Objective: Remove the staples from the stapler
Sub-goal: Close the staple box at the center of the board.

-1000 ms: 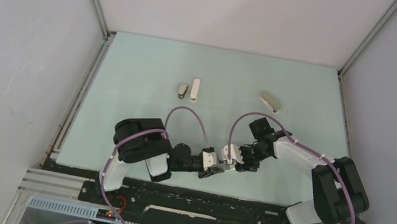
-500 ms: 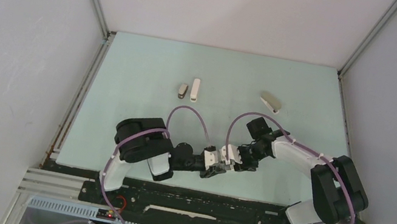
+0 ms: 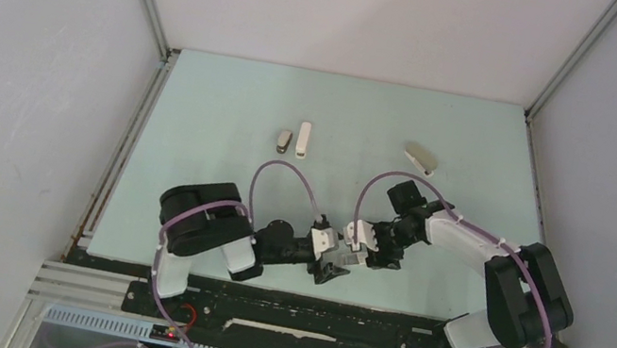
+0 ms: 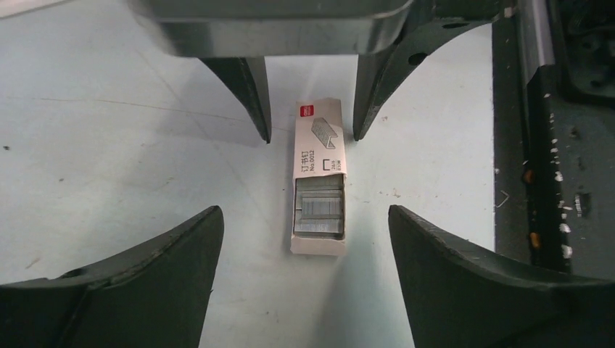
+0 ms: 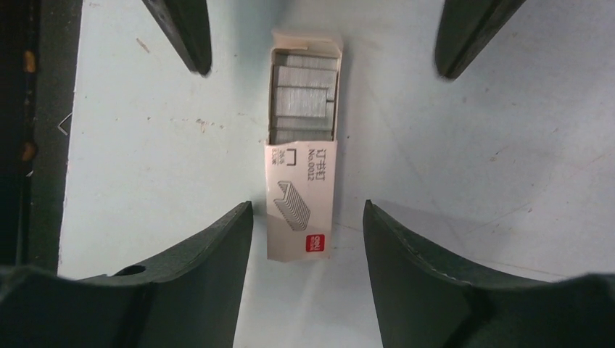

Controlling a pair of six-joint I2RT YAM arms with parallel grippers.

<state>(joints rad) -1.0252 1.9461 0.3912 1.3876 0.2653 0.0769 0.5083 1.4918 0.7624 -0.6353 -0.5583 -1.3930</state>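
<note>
Both tools stood released, low over the table point(image 3: 200, 117). The left gripper point(image 4: 304, 217) and the right gripper point(image 5: 306, 209) faced each other, jaws spread on either side of a small white cardboard box point(image 4: 319, 148) without touching it. The box lay flat and half slid open, with grey staples point(image 4: 318, 209) showing inside, while the stapler point(image 3: 419, 158) lay well apart, far back on the right.
</note>
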